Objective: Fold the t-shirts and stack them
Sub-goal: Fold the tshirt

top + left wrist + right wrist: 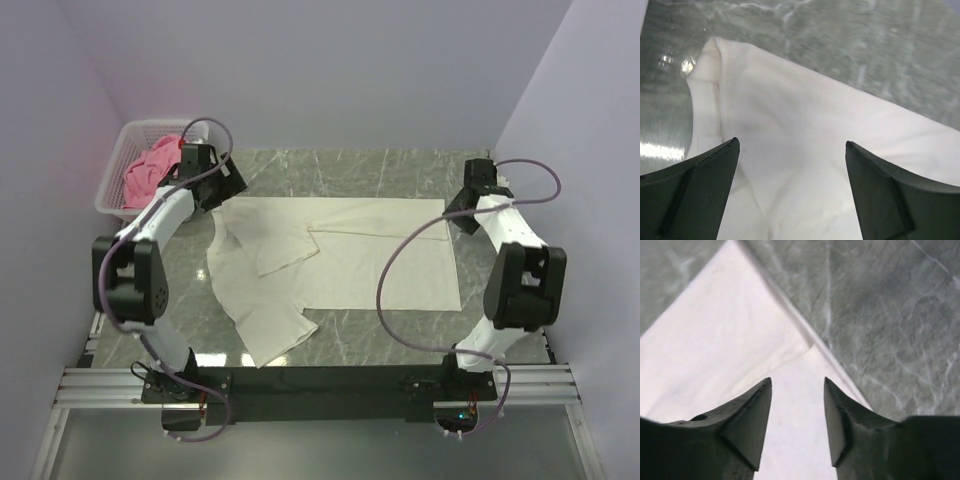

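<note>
Left gripper (791,144) and right gripper (797,381) hover, jaws apart, over the white shirt's (360,255) far corners; one fold looks laid, so next probably means pinching the near edge.

The cream-white t-shirt (370,265) lies flat and sideways across the middle of the grey marble bench (400,170) with its hem to the right. Its far side is folded in over the body, one short sleeve resting on top, while the other sleeve splays toward the near-left. The pink t-shirt (150,172) sits crumpled in a heap — inside the white lattice basket (110,185) at the far-left corner.
</note>
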You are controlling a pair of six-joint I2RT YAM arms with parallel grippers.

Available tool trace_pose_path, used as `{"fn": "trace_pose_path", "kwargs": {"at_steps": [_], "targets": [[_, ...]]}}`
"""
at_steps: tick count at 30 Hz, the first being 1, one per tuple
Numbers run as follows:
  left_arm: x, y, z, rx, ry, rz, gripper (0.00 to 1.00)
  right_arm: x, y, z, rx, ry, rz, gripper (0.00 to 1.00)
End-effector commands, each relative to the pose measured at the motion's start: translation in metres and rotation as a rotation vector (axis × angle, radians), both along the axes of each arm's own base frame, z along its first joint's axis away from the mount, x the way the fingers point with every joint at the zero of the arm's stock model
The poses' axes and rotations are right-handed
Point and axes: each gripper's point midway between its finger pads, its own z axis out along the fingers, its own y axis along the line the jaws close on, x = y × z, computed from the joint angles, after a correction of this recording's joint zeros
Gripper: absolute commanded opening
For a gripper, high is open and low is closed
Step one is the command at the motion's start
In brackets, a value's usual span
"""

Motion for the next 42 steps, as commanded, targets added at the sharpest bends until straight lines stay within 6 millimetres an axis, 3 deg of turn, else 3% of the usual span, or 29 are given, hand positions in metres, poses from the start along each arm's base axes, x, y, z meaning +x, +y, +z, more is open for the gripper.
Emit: {"fn": "trace_pose_path", "kwargs": {"at_steps": [1,2,3,5,7,8,10,13,19,25,36,42], "targets": [[-0.037,-0.011,0.055,-0.012,-0.103,-0.001,0.92,-0.02,0.021,0.025,0.039,-0.069,0.058,0.54],[-0.059,-0.015,0.036,-0.008,-0.044,-0.009,0.91,-0.033,0.027,0.016,0.061,-0.052,0.06,0.58],[-0.071,-0.018,0.034,-0.02,-0.035,-0.005,0.9,-0.039,0.032,0.026,0.073,-0.092,0.067,0.6],[-0.106,-0.018,0.022,-0.022,-0.01,-0.002,0.89,-0.057,0.04,0.016,0.109,-0.084,0.068,0.62],[-0.139,-0.015,0.008,-0.039,0.023,0.017,0.86,-0.069,0.044,0.023,0.106,-0.113,0.079,0.62],[-0.149,-0.014,0.004,-0.046,0.032,0.024,0.85,-0.08,0.046,0.015,0.109,-0.095,0.08,0.62],[-0.167,-0.013,-0.006,-0.07,0.056,0.048,0.83,-0.091,0.052,0.017,0.12,-0.121,0.091,0.62],[-0.202,-0.012,-0.032,-0.094,0.106,0.074,0.79,-0.112,0.053,0.007,0.114,-0.106,0.087,0.61],[-0.226,0.006,-0.078,-0.053,0.162,0.18,0.69,-0.136,0.058,-0.013,0.133,-0.067,0.105,0.61],[-0.237,0.011,-0.103,-0.043,0.211,0.212,0.64,-0.143,0.057,-0.018,0.123,-0.058,0.105,0.61],[-0.245,0.026,-0.101,0.04,0.243,0.288,0.54,-0.151,0.046,-0.026,0.08,0.01,0.069,0.61],[-0.248,0.017,-0.104,0.052,0.293,0.236,0.5,-0.158,0.037,-0.033,0.059,0.068,0.03,0.6]]}}
